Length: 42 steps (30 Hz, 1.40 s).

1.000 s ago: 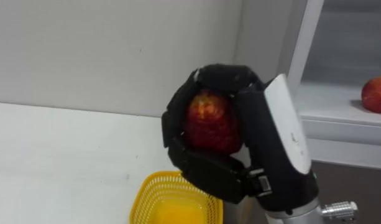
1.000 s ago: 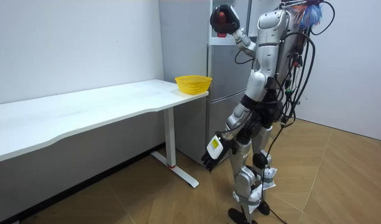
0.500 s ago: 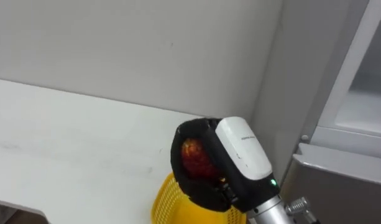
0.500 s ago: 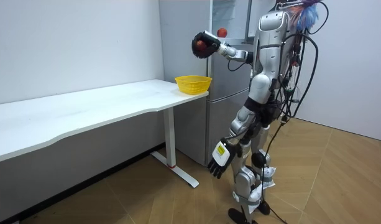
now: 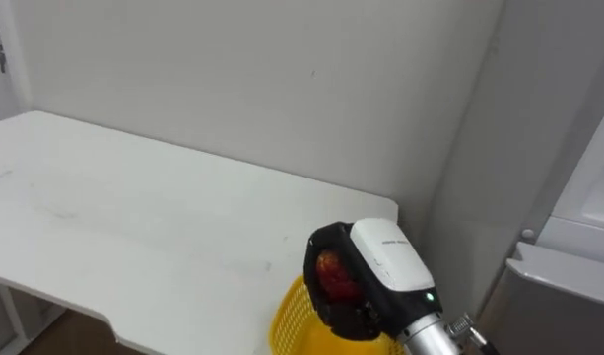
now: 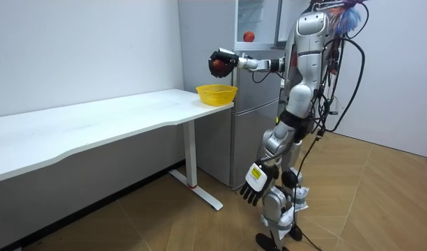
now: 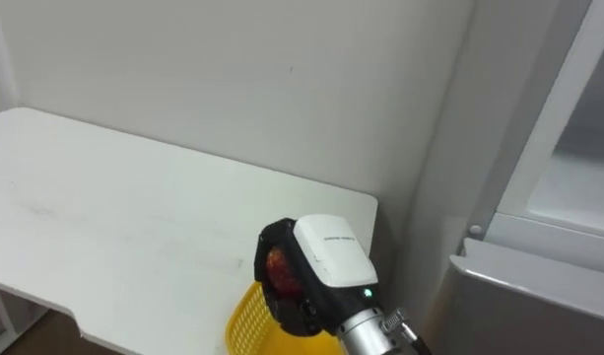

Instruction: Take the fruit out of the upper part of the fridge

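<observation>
My right hand [image 5: 375, 264] is shut on a red apple [image 5: 333, 273], its back turned toward me. It hovers just above the rim of a yellow mesh basket [image 5: 292, 325] that stands at the near corner of the white table [image 5: 134, 227]. In the room view I stand in front of the fridge [image 6: 258, 104] with the right arm stretched out level, so the apple [image 6: 218, 65] hangs above the basket [image 6: 216, 93]. A second red apple [image 6: 249, 36] lies on the shelf in the open upper fridge. My left hand [image 6: 257, 185] hangs low beside my legs, fingers relaxed.
The fridge's grey side and white door frame [image 5: 568, 286] rise right beside the basket. A plain wall runs behind the long table. Wooden floor lies around my feet.
My right hand has carried the apple down and away from the fridge, out over the basket. The head camera has swung left toward the table. The left arm has swung slightly.
</observation>
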Available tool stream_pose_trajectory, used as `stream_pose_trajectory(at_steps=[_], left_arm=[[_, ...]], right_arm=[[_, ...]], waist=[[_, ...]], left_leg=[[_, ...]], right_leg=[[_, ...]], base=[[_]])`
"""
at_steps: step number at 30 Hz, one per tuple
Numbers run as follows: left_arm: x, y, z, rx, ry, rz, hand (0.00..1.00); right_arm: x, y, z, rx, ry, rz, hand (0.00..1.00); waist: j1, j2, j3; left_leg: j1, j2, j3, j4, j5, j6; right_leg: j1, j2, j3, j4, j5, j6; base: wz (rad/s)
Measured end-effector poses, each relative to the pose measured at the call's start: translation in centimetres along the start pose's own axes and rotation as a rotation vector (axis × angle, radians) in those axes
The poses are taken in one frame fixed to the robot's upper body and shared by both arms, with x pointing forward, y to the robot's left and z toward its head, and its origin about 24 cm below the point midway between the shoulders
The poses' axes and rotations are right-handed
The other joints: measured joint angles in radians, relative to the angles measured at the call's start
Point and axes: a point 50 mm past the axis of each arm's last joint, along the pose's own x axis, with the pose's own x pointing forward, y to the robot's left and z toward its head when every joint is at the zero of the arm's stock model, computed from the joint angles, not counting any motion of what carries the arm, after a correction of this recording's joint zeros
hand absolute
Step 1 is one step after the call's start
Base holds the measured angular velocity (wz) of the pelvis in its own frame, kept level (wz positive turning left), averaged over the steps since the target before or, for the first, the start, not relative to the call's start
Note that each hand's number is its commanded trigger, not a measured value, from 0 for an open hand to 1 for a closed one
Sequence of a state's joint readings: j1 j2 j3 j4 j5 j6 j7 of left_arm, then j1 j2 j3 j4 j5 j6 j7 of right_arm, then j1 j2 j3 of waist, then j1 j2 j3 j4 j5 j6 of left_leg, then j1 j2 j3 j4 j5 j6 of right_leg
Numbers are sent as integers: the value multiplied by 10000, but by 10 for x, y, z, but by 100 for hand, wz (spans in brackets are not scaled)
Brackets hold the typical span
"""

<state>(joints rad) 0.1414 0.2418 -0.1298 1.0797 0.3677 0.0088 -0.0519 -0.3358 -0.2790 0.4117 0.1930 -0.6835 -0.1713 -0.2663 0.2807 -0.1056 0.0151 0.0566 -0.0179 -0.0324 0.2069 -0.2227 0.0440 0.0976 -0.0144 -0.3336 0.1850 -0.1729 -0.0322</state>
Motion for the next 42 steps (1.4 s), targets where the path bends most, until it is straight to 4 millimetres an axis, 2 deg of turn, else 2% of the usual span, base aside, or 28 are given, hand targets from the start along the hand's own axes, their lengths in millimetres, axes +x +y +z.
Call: stream_pose_trajectory(at_steps=[4,7,13,19,21,22,23,24,42], left_arm=[[0,2,2,328,-17,26,0],[1,2,3,570,-48,3,0],[0,6,9,682,-241,157,0],[0,9,15,714,-467,271,0],[1,10,16,700,-500,293,0],[1,10,17,691,-513,283,0],[1,11,16,664,-509,251,0],[1,11,16,652,-506,254,0],[0,13,16,531,-486,328,0]], right_arm=[[0,1,0,-193,-30,88,100],[0,2,-1,-328,10,169,100],[-2,13,-14,-549,619,729,100],[-3,17,-12,-839,419,886,100],[-3,18,-12,-908,395,892,49],[-3,18,-12,-908,394,892,42],[-3,18,-12,-909,394,892,15],[-3,18,-12,-909,395,892,0],[-4,18,-13,-893,450,848,0]], waist=[[23,-95,45],[56,-118,39],[60,-105,46],[35,-97,34],[51,-104,26],[55,-108,23],[53,-115,17],[53,-124,11],[31,-73,-46]], left_leg=[[-41,-7,-5,15,0,1],[-91,-14,-3,48,0,2],[-155,-29,3,77,5,5],[-285,-50,-2,116,14,2],[-283,-50,-2,120,14,2],[-282,-54,-2,140,14,3],[-281,-57,-2,149,16,7],[-280,-59,-2,151,17,7],[-269,-64,-6,153,23,11]], right_leg=[[-17,-6,-6,-12,0,0],[-49,-14,-4,-11,0,0],[-87,-18,-1,-49,0,0],[-123,-14,-12,-178,1,-2],[-122,-14,-12,-177,1,-2],[-122,-17,-12,-177,1,-2],[-122,-19,-12,-178,1,-2],[-122,-20,-12,-178,1,-2],[-81,-27,-4,-173,3,-5]], base=[[0],[0],[0],[0],[0],[0],[0],[0],[0]])
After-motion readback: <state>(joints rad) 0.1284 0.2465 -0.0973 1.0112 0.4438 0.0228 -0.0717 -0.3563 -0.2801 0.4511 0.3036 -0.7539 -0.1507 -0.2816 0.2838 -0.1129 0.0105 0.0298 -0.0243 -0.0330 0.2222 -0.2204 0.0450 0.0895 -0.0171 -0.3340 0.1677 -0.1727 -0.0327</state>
